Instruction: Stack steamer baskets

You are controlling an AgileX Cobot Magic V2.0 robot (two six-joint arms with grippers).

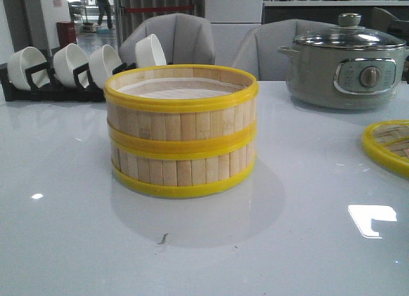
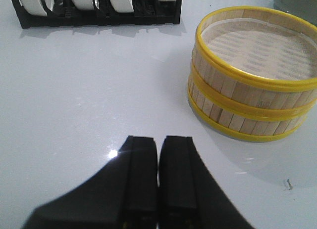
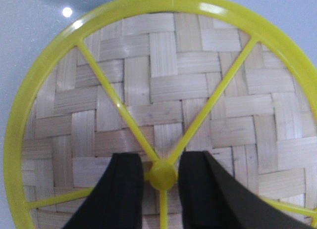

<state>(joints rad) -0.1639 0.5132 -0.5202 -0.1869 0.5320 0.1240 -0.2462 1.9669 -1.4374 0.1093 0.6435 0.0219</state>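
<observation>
Two steamer baskets (image 1: 181, 131) stand stacked, one squarely on the other, open mouth up, round axis vertical; the whitish liner (image 2: 265, 48) shows inside the upper one. We note no long axis: the rings are round and shallow.

Left gripper (image 2: 158, 182): fingers pressed together, nothing between them, over bare table. The stack sits ahead of it and off to its right, well apart.

Right gripper (image 3: 161, 177): fingers parted, either side of the yellow knob (image 3: 162, 174) of the woven-bamboo lid (image 3: 163, 85). We cannot tell whether they touch the knob.

Surface: glossy white table (image 1: 70, 245), with glare patches. Beyond the left gripper, a black rack (image 1: 51, 90) with white bowls (image 1: 70, 62). A grey-green electric pot (image 1: 348, 66) with glass lid stands at the far right; grey chairs (image 1: 192, 40) sit behind the table.
</observation>
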